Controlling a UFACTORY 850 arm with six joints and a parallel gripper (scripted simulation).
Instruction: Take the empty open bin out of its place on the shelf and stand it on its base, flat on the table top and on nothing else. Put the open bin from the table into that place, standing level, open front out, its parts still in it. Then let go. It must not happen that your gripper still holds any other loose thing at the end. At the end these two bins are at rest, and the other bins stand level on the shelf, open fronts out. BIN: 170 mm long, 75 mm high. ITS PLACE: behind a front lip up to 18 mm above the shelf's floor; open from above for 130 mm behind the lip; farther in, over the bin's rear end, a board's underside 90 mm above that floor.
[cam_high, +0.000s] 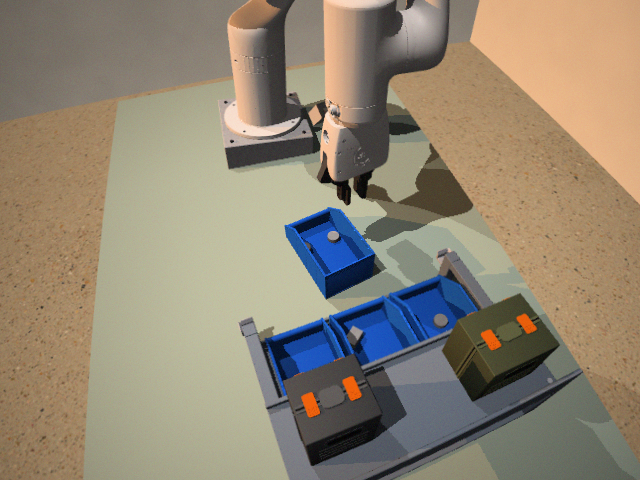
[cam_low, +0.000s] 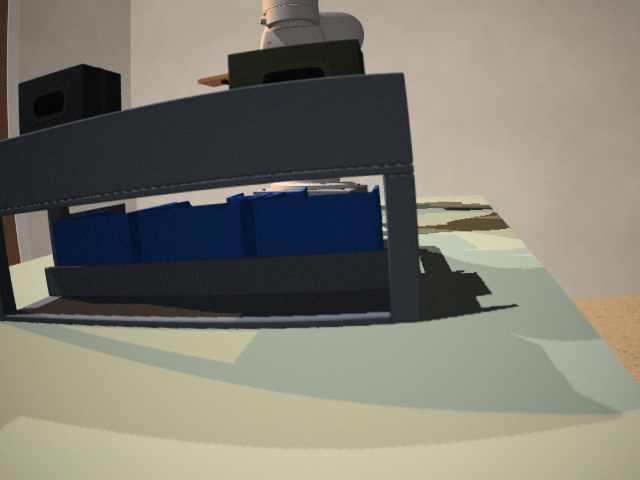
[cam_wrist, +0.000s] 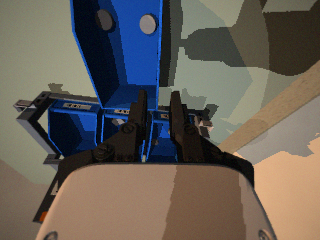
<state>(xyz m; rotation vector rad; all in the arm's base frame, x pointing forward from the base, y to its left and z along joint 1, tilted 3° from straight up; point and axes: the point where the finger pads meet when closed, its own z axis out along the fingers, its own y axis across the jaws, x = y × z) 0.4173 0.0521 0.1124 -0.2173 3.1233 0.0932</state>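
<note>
Taking the shelf (cam_high: 429, 397) as the landmark: the empty open bin (cam_high: 305, 356) is sitting in the shelf's leftmost slot, its rear end tucked under the top board where a grey case (cam_high: 333, 400) is standing. It looks like a stiff, thin-walled plastic tub, probably light with nothing in it and likely a bit slick. The best hold is likely a pinch on the exposed front wall or a side wall, ahead of the board. It will likely need tipping up over the shelf's front lip while sliding out, as headroom at the rear is tight. In front of the shelf, on the arm's side and apart from it, the loaded open bin (cam_high: 338, 255) is resting on the worktop (cam_high: 155, 258), turned slightly askew to the shelf. It is carrying a grey disc (cam_high: 333, 236) and a second part half hidden by a wall. Those parts are lying loose, so this bin probably wants carrying near level, held by a wall. The hand (cam_high: 352, 190) is hovering beyond that bin, farther from the shelf, its fingers standing a narrow gap apart and gripping nothing. That gap seems about right for straddling a bin wall. The shelf's middle bin (cam_high: 382, 330) is holding a small cube, and the right bin (cam_high: 429, 304) a disc, beside an olive case (cam_high: 498, 343).
</note>
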